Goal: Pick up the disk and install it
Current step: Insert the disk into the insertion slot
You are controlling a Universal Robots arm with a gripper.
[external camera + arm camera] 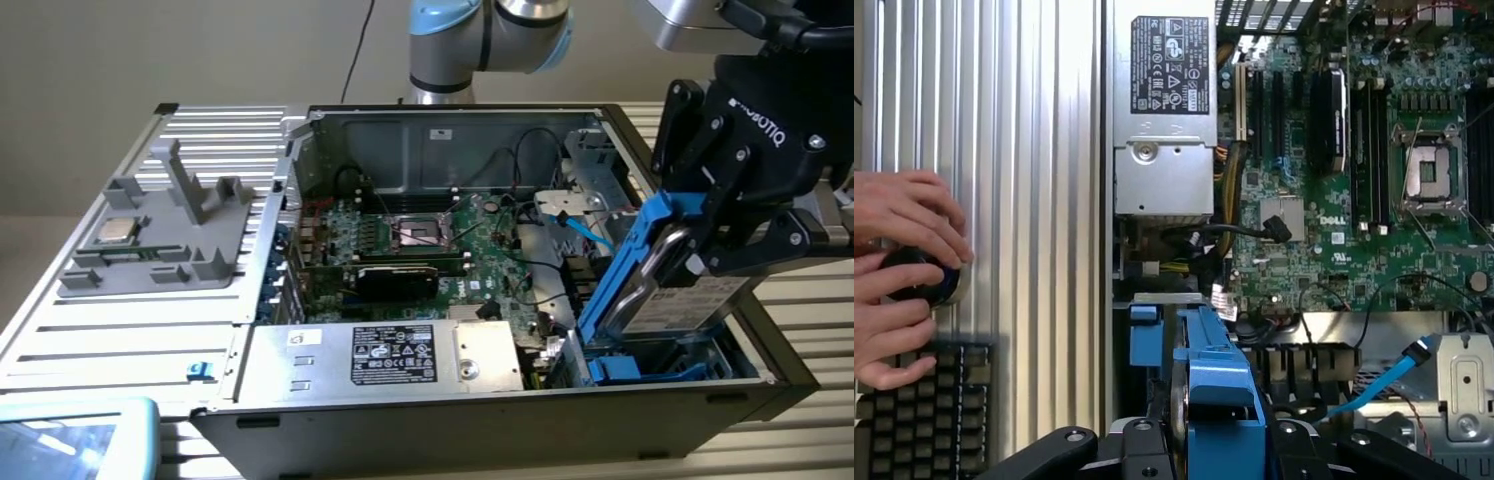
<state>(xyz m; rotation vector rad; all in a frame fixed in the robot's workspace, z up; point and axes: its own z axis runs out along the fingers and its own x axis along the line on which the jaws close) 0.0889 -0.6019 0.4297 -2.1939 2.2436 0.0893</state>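
Observation:
The disk (683, 298) is a silver drive with a white label in a bright blue bracket (625, 272). It hangs steeply tilted over the open computer case (467, 420) at the exterior view's right. Its lower end dips into the blue drive bay (650, 368) at the case's front corner. My black gripper (697, 248) is shut on the disk's upper part, one finger on each side. In the wrist view the blue bracket (1220, 385) runs out from between my fingers (1069, 446) toward the bay (1144, 338).
A silver power supply with a black label (387, 355) (1169, 100) lies beside the bay, with the motherboard (427, 240) behind it. A blue cable (587, 225) (1384, 385) hangs close to the disk. A grey fixture (160, 250) holds a processor chip (118, 230). A person's hands (904, 260) rest near a keyboard (924, 415).

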